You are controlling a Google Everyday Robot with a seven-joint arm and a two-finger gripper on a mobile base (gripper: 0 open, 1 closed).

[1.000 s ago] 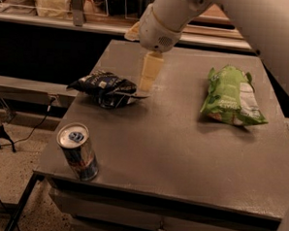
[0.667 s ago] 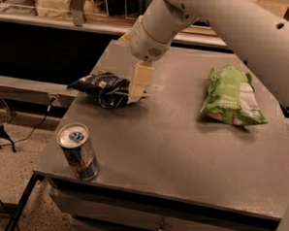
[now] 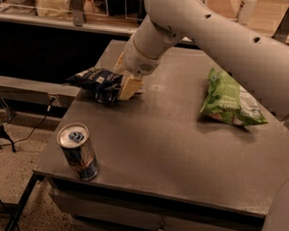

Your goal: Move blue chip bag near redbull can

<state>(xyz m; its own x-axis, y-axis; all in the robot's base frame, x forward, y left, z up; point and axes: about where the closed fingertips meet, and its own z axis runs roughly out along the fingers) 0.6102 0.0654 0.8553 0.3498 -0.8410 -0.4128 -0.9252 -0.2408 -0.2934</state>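
Observation:
The blue chip bag (image 3: 94, 79) lies crinkled near the table's left edge, toward the back. The redbull can (image 3: 78, 151) stands upright at the front left corner, well apart from the bag. My gripper (image 3: 124, 82) is low over the table at the bag's right end, touching or overlapping it. The white arm reaches in from the upper right and hides part of the bag's right end.
A light green chip bag (image 3: 228, 98) lies on the right side of the grey table (image 3: 172, 148). The table's left edge runs close to the blue bag and the can. Shelves with items stand behind the table.
My gripper has moved left and down, from above the bag's right side to right against its right end. The bag has shifted slightly and the can has not moved.

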